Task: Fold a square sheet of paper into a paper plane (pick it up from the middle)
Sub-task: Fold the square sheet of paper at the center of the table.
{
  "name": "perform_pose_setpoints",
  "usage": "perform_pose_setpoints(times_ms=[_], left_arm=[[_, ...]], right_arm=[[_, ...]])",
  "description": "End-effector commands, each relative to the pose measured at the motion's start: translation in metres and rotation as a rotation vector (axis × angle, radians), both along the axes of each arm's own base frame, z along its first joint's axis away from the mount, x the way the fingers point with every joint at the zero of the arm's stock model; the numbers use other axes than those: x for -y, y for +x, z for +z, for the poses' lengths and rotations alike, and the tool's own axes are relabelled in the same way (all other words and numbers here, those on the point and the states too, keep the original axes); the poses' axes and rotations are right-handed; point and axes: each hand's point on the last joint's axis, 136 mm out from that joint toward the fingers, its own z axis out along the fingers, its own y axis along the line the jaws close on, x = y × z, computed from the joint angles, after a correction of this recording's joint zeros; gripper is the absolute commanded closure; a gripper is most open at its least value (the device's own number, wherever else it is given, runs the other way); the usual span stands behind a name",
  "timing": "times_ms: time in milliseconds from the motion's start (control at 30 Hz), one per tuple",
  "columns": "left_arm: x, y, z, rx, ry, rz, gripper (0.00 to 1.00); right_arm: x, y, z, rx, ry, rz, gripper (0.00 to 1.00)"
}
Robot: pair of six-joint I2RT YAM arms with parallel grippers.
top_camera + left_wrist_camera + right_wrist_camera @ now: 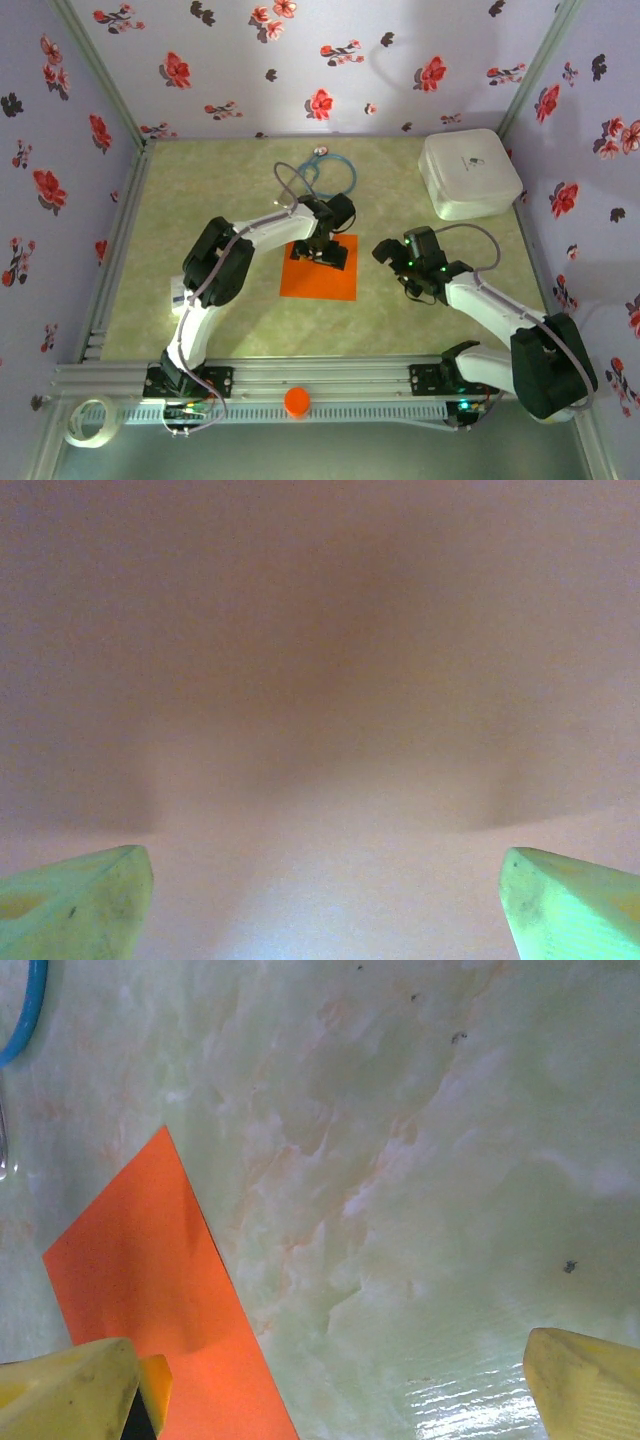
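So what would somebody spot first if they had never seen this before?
The orange paper jumps out first, lying flat in the middle of the green table, with the left pincer open right over it. Next come the red flowers dotted all over the walls, and the white box in the far right corner.

The top camera looks down on the thin bright orange paper square (320,283); both wrist cameras share it close-up, ahead of the left gripper (322,880) and beside the right gripper (330,1360).
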Motion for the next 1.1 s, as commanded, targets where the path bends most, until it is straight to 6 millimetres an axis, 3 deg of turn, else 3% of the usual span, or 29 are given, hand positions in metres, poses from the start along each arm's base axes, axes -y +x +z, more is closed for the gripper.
perform_pose_setpoints(times_ms=[0,733,1067], left_arm=[[-0.001,-0.001,-0.005,-0.016,0.027,0.027,0.08],[-0.006,-0.011,-0.042,-0.070,0.052,0.050,0.08],[-0.006,-0.011,-0.041,-0.065,0.042,0.048,0.10]], right_arm=[[0.000,0.001,0.003,-0.005,-0.008,0.014,0.01],[-0.001,-0.001,0.004,-0.013,-0.001,0.021,0.01],[-0.001,-0.002,0.006,-0.011,0.001,0.018,0.01]])
